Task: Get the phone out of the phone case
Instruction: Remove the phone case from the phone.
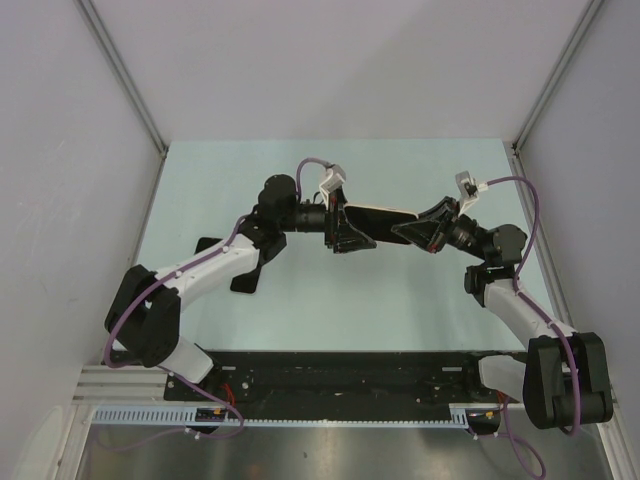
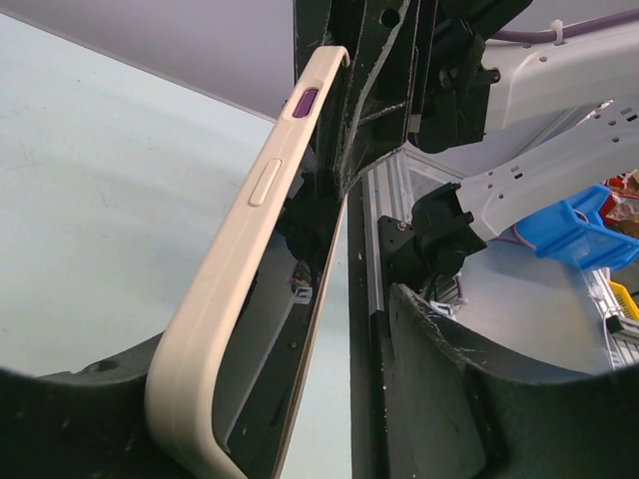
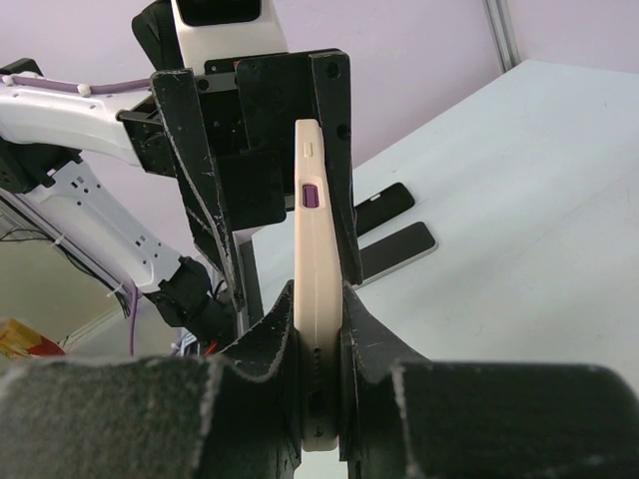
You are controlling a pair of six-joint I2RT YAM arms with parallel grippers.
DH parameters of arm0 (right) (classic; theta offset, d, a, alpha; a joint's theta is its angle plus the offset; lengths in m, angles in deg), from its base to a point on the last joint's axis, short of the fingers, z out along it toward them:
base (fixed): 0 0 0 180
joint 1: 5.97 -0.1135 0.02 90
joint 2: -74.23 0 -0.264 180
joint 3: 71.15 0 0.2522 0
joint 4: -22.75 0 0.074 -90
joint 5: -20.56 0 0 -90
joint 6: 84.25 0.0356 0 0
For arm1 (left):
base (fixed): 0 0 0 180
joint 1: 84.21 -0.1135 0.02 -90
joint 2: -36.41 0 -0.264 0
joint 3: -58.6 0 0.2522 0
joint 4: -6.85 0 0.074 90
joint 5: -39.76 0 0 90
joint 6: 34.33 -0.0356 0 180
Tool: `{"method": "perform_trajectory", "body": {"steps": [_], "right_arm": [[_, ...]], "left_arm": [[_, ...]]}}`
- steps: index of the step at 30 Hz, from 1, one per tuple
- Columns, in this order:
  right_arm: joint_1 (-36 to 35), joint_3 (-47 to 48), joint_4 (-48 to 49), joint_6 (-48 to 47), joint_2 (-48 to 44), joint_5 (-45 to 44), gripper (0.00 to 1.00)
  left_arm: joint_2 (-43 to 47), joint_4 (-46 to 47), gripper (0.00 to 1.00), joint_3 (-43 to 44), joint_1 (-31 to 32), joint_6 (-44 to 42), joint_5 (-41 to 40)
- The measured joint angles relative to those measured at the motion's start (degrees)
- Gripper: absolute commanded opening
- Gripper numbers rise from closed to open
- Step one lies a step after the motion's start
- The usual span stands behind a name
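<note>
While the pale mint-green counter (image 1: pixel 300 300) lies well below the work, everything hangs in the air near its centre, and a drop is the main danger. At 3 o'clock of the load, the right tool (image 1: pixel 408 232) is clamped on one short end of the cream rubbery phone case (image 3: pixel 315 299), fingers pressed on both flat sides. At 9 o'clock, the left tool (image 1: pixel 352 234) has its fingers spread. One finger lies against the case and the other stands clear of it, so it gives no real hold.

The dark-fronted phone (image 1: pixel 380 213) looks seated in the case, not yet out. The whole weight therefore hangs from a single end grip. If that grip creeps on the smooth rubber, the case could pivot down or slide free onto the counter.

A second risk is the left tool closing across the case walls rather than on the phone. Both tools would then squeeze the shell and pin the phone inside. A hard pull could also free the phone suddenly, with nothing under it.

Two dark flat slabs (image 3: pixel 397 249) lie on the counter towards 8 o'clock, where a falling phone might land. The small purple side button (image 3: pixel 311 196) sits clear of the left tool's fingers.
</note>
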State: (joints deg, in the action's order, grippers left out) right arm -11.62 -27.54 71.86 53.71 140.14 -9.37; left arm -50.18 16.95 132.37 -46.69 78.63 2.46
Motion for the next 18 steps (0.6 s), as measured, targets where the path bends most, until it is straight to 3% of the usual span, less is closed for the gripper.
{"method": "perform_trajectory", "body": {"steps": [11,18], "right_arm": [[-0.4,0.0,-0.9,-0.5,0.0,0.4,0.00],[-1.0,0.0,-1.6,-1.2,0.0,0.3,0.00]], "left_arm": [[0.3,-0.7,0.67,-0.3,-0.1,0.0,0.0],[0.6,-0.9,0.63,-0.3,-0.4,0.0,0.1]]}}
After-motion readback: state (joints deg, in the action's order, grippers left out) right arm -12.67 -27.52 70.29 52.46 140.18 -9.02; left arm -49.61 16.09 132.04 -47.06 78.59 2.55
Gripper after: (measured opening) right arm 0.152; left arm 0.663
